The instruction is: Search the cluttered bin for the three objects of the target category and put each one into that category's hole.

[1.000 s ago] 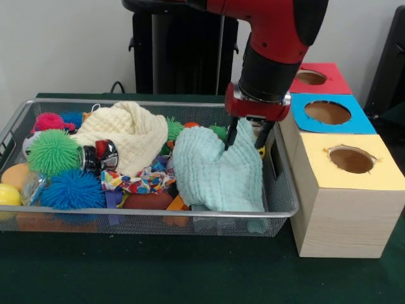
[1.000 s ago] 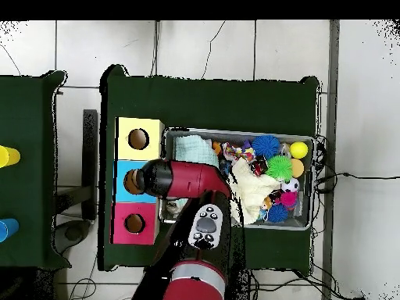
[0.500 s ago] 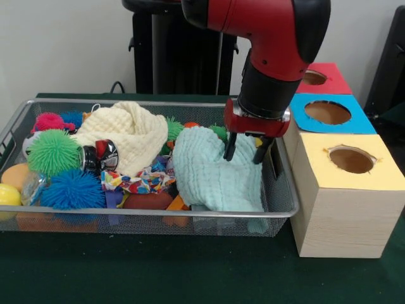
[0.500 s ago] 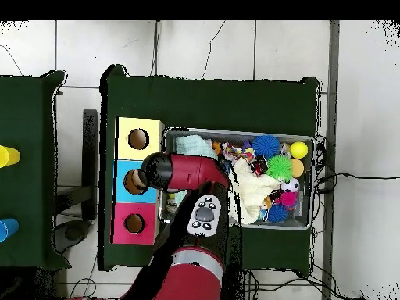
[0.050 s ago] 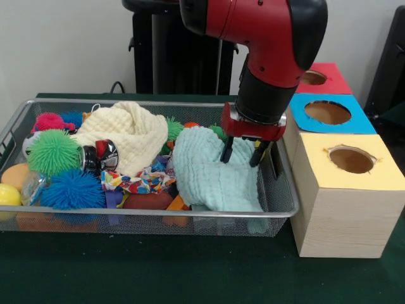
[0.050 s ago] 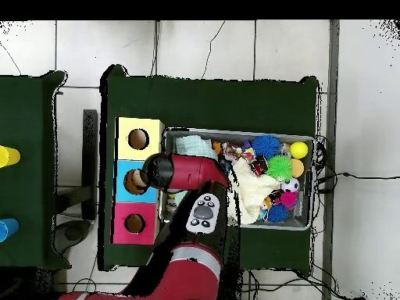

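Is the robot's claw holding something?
No. The gripper is open, its fingers spread just over the mint cloth's top edge, pinching nothing yet.

No text, label, brand, number or sign can be read on anything in either view; the boxes, bin and arm bear no legible marks.

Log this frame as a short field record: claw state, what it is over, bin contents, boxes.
claw: open, fingers down at the mint cloth, holding nothing
bin: wire mesh, cluttered
cloths: mint one at the box end, cream cloth mid-bin
spiky balls: green, blue, pink
boxes: yellow, blue, red, each with a round hole on top
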Tool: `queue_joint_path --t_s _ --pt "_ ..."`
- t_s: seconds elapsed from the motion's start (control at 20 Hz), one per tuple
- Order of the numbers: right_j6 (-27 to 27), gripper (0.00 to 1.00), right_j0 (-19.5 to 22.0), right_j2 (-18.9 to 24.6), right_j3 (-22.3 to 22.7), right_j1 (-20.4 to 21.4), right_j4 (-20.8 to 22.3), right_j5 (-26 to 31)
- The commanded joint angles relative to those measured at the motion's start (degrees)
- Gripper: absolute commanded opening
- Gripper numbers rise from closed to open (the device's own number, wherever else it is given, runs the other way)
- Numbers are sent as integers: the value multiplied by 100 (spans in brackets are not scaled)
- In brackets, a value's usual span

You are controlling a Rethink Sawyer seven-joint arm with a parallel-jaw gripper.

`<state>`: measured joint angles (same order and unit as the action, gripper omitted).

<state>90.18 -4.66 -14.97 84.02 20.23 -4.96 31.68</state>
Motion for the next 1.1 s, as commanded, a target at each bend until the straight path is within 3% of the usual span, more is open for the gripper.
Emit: queue_joint_path --t_s 0.05,1.1 --pt "1496 100 50 256 -64 -363 -291 -316" --pt "1447 100 50 269 -114 -610 -372 -668"
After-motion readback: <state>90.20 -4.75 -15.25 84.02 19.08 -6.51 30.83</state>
